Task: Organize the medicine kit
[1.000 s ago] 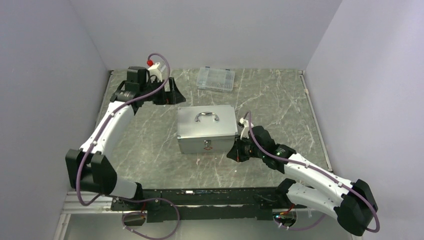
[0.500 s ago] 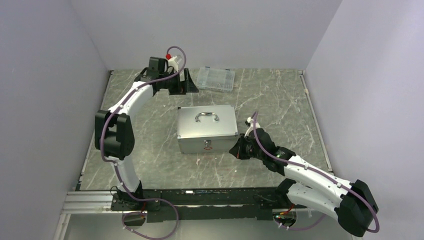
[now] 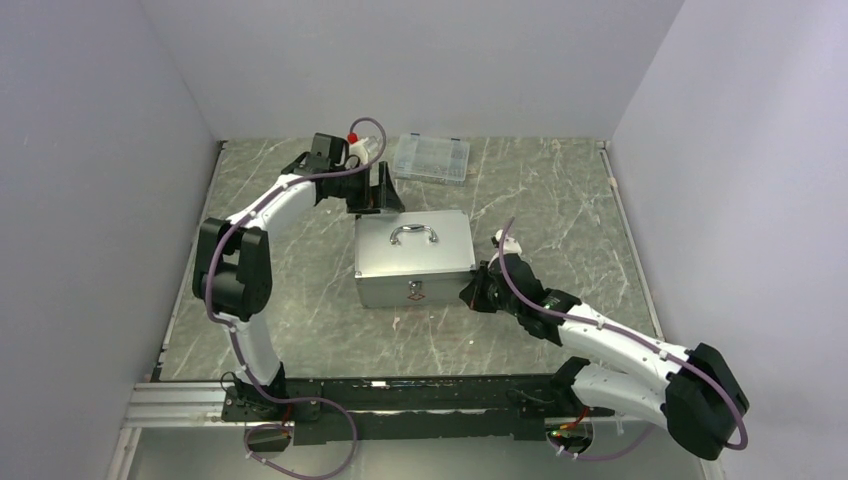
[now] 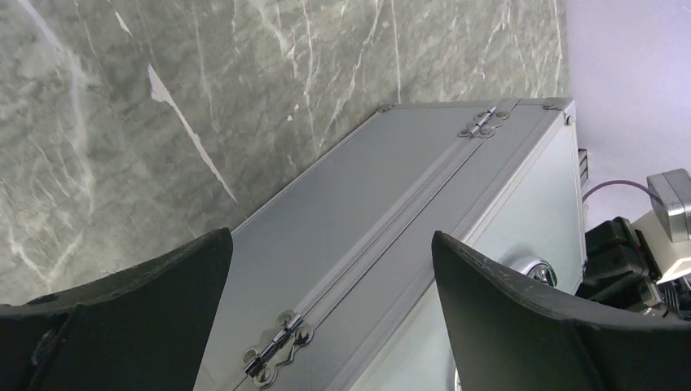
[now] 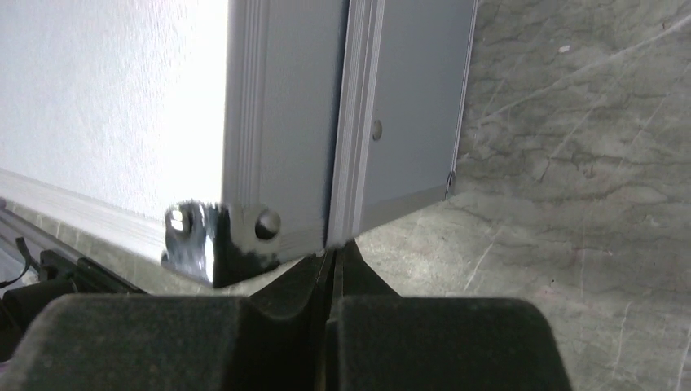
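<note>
A grey-green marbled table [image 3: 290,300] with white veins fills the middle of the top view. It is enclosed on three sides by plain pale lilac walls [image 3: 420,60], and an aluminium rail [image 3: 170,402] is fixed along its lower edge.

The medicine kit [image 3: 413,262], a silver metal box with its lid shut, is set at the centre of the frame. Its curved handle [image 3: 414,233] is on top, and a small red mark [image 3: 415,291] is on the face turned toward the bottom of the frame. A clear plastic compartment case [image 3: 431,158] is laid flat near the back wall, above the kit and apart from it.

The left gripper [image 3: 383,188] is held at the kit's upper left corner, its fingers spread wide with nothing between them. In the left wrist view the kit's rear face, with its hinges [image 4: 482,124], is framed between the two dark pads [image 4: 155,285].

The right gripper [image 3: 469,297] is pressed together and empty at the kit's lower right corner. In the right wrist view its tips are brought right up to the lid seam, beside a chromed corner cap [image 5: 220,236]; whether they touch cannot be told.
</note>
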You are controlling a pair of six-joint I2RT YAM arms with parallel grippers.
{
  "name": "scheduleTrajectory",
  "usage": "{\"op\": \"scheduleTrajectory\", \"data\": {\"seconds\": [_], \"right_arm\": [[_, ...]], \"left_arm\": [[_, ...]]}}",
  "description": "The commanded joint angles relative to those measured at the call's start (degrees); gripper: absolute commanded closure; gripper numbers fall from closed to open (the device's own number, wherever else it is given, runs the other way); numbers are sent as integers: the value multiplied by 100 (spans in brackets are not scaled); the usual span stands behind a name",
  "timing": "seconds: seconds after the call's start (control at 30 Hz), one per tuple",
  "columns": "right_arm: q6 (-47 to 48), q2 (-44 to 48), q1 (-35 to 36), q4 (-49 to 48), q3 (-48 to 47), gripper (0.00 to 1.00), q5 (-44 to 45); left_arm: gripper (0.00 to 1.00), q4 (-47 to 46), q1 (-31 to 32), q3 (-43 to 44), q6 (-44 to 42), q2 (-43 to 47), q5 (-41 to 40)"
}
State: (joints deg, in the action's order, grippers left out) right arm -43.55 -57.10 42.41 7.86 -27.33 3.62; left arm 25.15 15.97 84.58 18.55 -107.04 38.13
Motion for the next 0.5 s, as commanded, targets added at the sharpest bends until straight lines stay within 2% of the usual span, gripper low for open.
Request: {"op": "scheduleTrajectory", "data": {"seconds": [0.0,0.47], "right_arm": [[47,-200,14,-335,-377,100,322],[409,-870,-74,-408,-1026,100,550]], "left_arm": [[1,-35,99,-328,-155,573,280],[0,97,101,-1244,-228,1594,-130]]}}
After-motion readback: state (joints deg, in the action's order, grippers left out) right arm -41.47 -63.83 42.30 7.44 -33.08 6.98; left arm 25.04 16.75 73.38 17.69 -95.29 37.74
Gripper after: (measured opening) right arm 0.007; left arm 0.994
